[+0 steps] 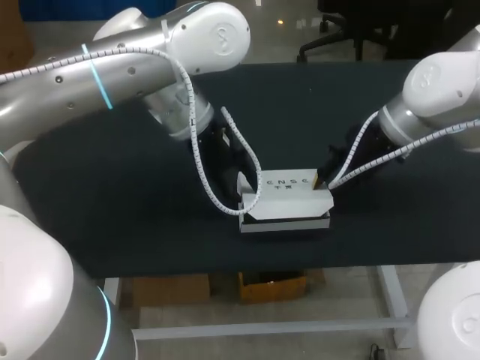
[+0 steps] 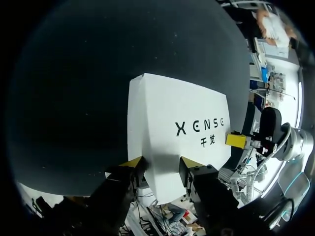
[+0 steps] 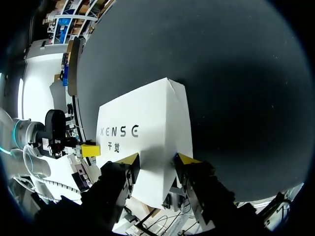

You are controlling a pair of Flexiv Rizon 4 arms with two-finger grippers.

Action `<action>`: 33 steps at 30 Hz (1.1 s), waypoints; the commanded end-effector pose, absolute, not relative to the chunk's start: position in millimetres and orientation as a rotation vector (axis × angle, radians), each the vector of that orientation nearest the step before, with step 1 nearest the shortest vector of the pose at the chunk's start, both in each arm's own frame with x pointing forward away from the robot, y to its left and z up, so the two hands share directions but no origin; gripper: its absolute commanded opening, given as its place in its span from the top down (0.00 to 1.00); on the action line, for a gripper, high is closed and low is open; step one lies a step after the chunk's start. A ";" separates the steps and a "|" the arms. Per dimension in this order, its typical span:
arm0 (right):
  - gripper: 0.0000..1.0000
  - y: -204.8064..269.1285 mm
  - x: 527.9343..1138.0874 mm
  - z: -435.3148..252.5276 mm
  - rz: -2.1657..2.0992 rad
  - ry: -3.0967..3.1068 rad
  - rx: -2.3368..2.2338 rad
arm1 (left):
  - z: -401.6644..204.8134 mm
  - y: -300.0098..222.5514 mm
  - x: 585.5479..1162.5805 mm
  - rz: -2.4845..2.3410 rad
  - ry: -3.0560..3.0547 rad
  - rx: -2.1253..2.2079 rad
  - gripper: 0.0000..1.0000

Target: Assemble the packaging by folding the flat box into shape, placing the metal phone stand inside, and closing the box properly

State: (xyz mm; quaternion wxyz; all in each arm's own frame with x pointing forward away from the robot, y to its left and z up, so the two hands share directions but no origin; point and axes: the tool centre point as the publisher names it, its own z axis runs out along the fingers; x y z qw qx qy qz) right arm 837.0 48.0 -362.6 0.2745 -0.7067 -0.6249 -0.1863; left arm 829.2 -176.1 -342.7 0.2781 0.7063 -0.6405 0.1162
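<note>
The white box [image 1: 285, 196] stands folded near the table's front edge, its printed top flap lying over it. My left gripper [image 1: 244, 189] is at its left end and my right gripper [image 1: 321, 180] at its right end. In the left wrist view the white box [image 2: 172, 123] fills the gap between the fingers of the left gripper [image 2: 161, 164], which is shut on its end. The right gripper [image 3: 158, 160] is likewise shut on the opposite end of the box [image 3: 147, 128]. Each wrist view shows the other arm's yellow tip at the far end. No metal phone stand shows.
The dark tabletop [image 1: 135, 225] stretches bare to the left and behind the box. Its front edge [image 1: 300, 266] runs close below the box. White cables [image 1: 202, 172] hang from both arms beside the box.
</note>
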 end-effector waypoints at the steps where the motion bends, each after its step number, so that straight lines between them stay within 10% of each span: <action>1: 0.55 52.5 839.4 -361.0 -0.490 -1.678 -1.894 | -342.1 -182.2 835.5 0.289 -1.715 1.885 0.53; 33: 0.56 57.1 841.3 -358.0 -0.451 -1.649 -1.872 | -338.1 -183.2 834.5 0.246 -1.683 1.892 0.52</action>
